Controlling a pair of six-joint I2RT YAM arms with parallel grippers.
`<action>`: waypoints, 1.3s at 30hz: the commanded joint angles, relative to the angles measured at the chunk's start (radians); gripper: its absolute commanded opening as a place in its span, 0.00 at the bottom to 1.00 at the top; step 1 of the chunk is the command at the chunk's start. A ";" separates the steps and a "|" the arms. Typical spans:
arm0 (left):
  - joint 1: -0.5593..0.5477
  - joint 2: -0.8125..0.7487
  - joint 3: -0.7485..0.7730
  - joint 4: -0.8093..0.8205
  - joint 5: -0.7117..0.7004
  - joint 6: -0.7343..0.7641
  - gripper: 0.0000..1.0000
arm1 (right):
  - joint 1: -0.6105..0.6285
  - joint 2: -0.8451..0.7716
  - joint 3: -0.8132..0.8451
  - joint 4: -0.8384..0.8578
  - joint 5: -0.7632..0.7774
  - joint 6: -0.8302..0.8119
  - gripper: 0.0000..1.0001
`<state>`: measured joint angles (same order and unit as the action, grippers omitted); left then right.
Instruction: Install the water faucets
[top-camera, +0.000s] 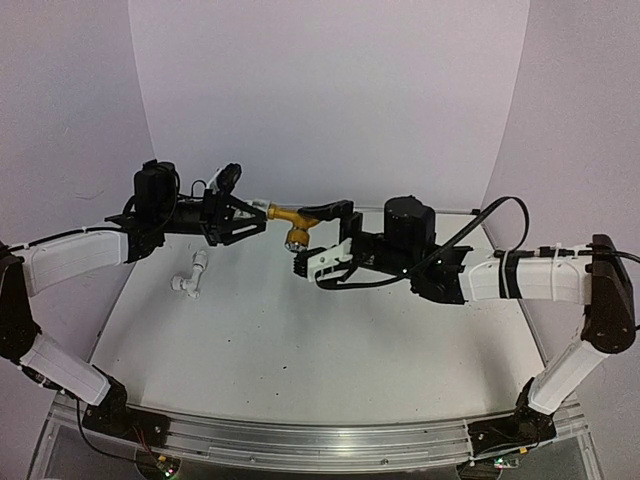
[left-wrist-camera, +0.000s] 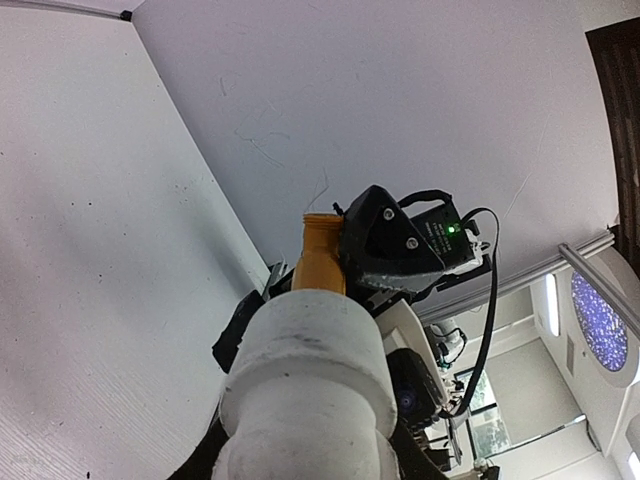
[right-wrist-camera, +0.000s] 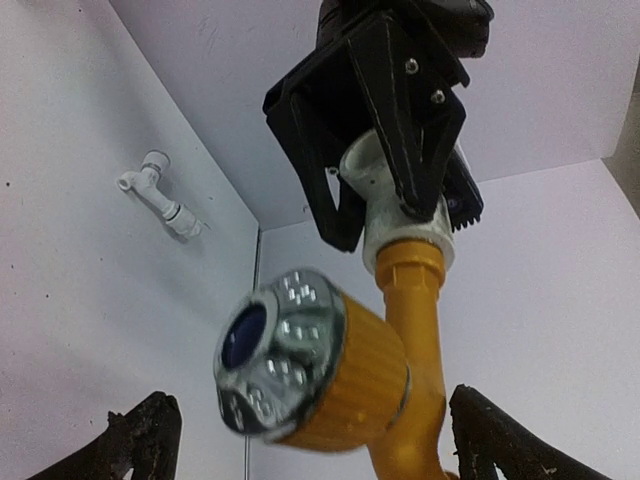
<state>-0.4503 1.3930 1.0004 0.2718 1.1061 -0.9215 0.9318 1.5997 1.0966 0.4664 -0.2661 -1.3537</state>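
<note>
Left gripper (top-camera: 254, 211) clamped on stubby white fitting (right-wrist-camera: 408, 238), ribbed yellow-gold faucet (right-wrist-camera: 352, 372) attached, right gripper (top-camera: 318, 238) spread apart

centre, mid-air: yellow faucet (top-camera: 290, 215) on white fitting (right-wrist-camera: 400, 215) fills the gap between left gripper (top-camera: 260, 211) and right gripper (top-camera: 312, 238).
table (top-camera: 350, 345) left: white faucet (top-camera: 192, 273) lying, space around.

The small yellow-gold tap with a spout (right-wrist-camera: 412, 300) has a ribbed yellow collar and a silvery faceted end (right-wrist-camera: 285, 350) with a dark blue centre. The stubby white pipe fitting (right-wrist-camera: 395, 195) is plain white, and the left gripper (top-camera: 262, 213) is matt black. The right gripper (top-camera: 322, 236) has 2 black fingers. The small white plastic tap (top-camera: 192, 272) is white all over. The white table (top-camera: 300, 350) is flecked with tiny dark specks. The left arm (top-camera: 70, 255) and right arm (top-camera: 540, 278) are white with black joints. 1 green light (left-wrist-camera: 452, 228) glows on black housing.
</note>
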 joint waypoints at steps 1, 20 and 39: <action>-0.004 -0.022 0.047 0.063 0.040 -0.005 0.00 | 0.029 0.043 0.069 0.117 -0.014 0.041 0.88; -0.005 -0.103 -0.122 0.063 -0.062 0.352 0.00 | -0.273 0.207 0.325 -0.132 -0.586 2.121 0.13; 0.123 0.317 -0.220 0.068 -0.222 0.005 0.21 | -0.297 -0.104 0.219 -0.828 0.097 1.640 0.98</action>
<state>-0.3569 1.6875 0.7834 0.2718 0.8890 -0.9199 0.6292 1.5818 1.3556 -0.2638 -0.3161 0.3897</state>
